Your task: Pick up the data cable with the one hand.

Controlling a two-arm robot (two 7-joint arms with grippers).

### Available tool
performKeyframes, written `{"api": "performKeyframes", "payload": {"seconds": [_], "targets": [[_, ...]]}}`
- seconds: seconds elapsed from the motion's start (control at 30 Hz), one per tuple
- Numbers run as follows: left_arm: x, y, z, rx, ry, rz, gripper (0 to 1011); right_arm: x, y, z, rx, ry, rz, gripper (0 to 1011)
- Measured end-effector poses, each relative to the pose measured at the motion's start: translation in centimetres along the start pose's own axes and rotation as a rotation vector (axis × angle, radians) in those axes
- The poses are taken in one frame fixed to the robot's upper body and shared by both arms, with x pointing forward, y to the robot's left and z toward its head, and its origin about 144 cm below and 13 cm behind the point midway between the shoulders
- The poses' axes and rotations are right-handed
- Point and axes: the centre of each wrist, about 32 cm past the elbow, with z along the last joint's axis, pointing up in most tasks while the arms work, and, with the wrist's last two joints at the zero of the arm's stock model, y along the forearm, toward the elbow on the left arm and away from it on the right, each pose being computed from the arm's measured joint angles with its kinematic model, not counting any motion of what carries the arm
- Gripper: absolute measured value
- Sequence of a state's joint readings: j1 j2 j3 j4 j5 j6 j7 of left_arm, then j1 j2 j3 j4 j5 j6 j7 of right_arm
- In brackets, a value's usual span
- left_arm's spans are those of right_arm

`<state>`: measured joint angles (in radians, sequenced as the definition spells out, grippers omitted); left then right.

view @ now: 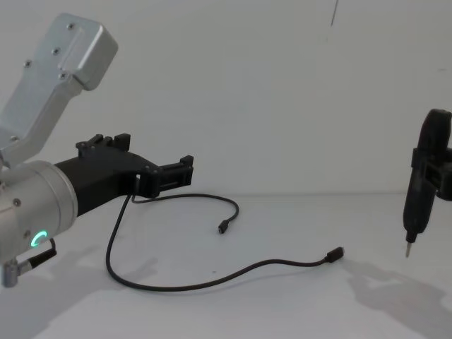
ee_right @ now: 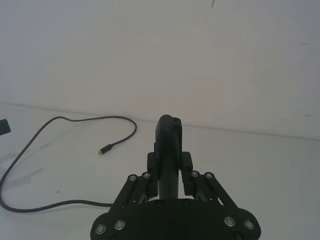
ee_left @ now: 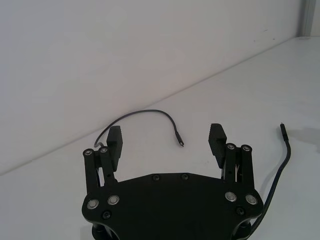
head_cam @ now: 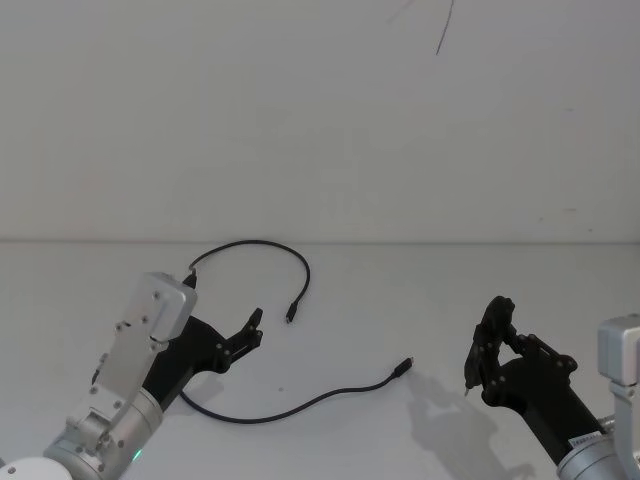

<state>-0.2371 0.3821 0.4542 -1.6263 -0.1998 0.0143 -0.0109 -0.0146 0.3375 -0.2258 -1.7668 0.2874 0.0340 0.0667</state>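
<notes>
The data cable (head_cam: 255, 242) is one long thin black line lying loose on the white table. It arcs at the back to one plug (head_cam: 291, 314), then sweeps forward and right to the other plug (head_cam: 404, 365). My left gripper (head_cam: 248, 330), the one hand with a green ring on its silver wrist, hovers open over the cable's left bend. Its pads (ee_left: 116, 140) stand wide apart, with the cable arc (ee_left: 150, 111) beyond them. In the chest view this gripper (view: 159, 159) is above the cable (view: 282, 262). My right gripper (head_cam: 497, 310) is part shut around a black screwdriver-like tool at the right.
The table is a bare white surface (head_cam: 420, 290) that meets a white wall at its back edge. A thin dark line (head_cam: 441, 30) hangs on the wall high up. The right gripper (view: 427, 169) hangs above the table's right side, clear of the cable.
</notes>
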Motion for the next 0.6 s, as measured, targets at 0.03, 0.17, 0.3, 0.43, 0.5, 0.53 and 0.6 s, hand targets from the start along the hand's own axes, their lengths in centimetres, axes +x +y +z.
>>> {"api": "performKeyframes", "payload": {"seconds": [0.03, 0.17, 0.3, 0.43, 0.5, 0.53, 0.6], "targets": [[0.00, 0.00, 0.00, 0.000, 0.000, 0.000, 1001, 0.00, 0.00, 0.00, 0.000, 0.000, 0.000, 269], [0.00, 0.00, 0.00, 0.000, 0.000, 0.000, 1001, 0.00, 0.00, 0.00, 0.000, 0.000, 0.000, 269], [0.00, 0.00, 0.00, 0.000, 0.000, 0.000, 1001, 0.00, 0.00, 0.00, 0.000, 0.000, 0.000, 269], [0.00, 0.00, 0.00, 0.000, 0.001, 0.000, 1001, 0.00, 0.00, 0.00, 0.000, 0.000, 0.000, 269], [0.00, 0.00, 0.00, 0.000, 0.001, 0.000, 1001, 0.00, 0.00, 0.00, 0.000, 0.000, 0.000, 269], [0.00, 0.00, 0.00, 0.000, 0.001, 0.000, 1001, 0.00, 0.00, 0.00, 0.000, 0.000, 0.000, 269], [0.00, 0.00, 0.00, 0.000, 0.001, 0.000, 1001, 0.00, 0.00, 0.00, 0.000, 0.000, 0.000, 269]]}}
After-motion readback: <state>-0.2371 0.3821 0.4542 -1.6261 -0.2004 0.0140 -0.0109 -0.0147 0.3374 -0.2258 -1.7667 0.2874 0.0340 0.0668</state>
